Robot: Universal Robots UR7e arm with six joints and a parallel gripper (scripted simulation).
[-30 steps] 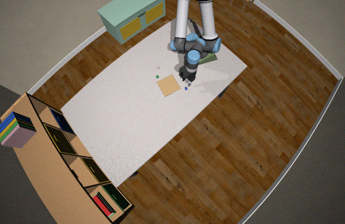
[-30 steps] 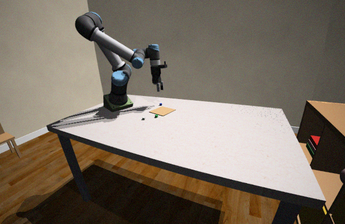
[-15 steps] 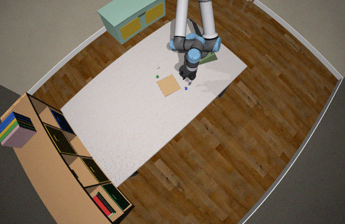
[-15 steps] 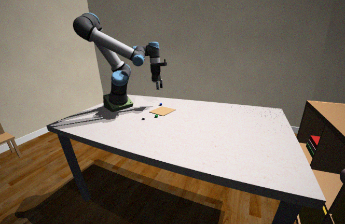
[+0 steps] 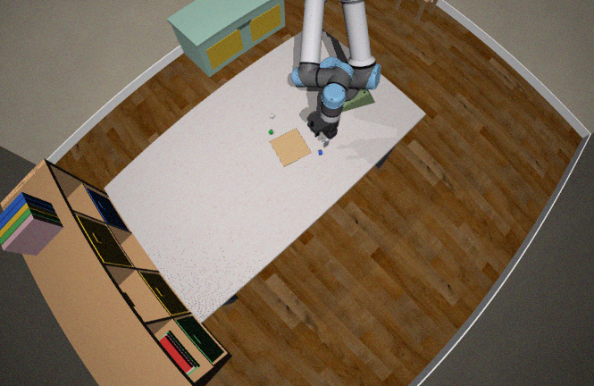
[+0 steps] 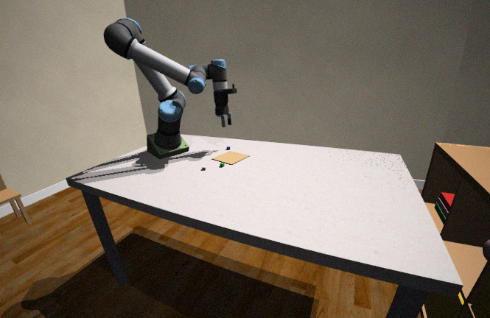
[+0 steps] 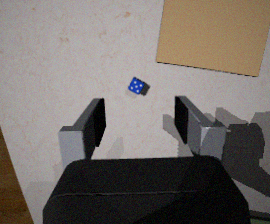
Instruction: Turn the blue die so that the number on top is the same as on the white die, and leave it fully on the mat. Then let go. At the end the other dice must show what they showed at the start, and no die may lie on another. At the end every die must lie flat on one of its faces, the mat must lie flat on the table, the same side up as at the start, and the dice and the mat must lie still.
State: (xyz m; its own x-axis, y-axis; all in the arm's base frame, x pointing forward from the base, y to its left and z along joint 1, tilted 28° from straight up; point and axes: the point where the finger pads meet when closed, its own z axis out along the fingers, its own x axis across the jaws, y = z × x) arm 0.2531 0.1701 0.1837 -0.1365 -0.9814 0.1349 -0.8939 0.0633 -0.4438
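Observation:
The blue die (image 5: 320,152) lies on the bare table just off the tan mat (image 5: 290,146), beside its edge. It also shows in the exterior view (image 6: 228,147) and in the wrist view (image 7: 138,86), where its top face carries several white pips. My gripper (image 6: 225,120) is open and empty, hanging well above the blue die; in the wrist view the fingertips frame it from above. The white die (image 5: 271,115) and the green die (image 5: 270,131) lie on the table on the mat's other side, off the mat (image 6: 230,157). Their top numbers are too small to read.
The arm's base (image 6: 167,145) stands on the table behind the dice. A shelf unit (image 5: 111,281) stands beside one end of the table and a teal cabinet (image 5: 227,31) beyond another. The table edge is at the far left in the wrist view.

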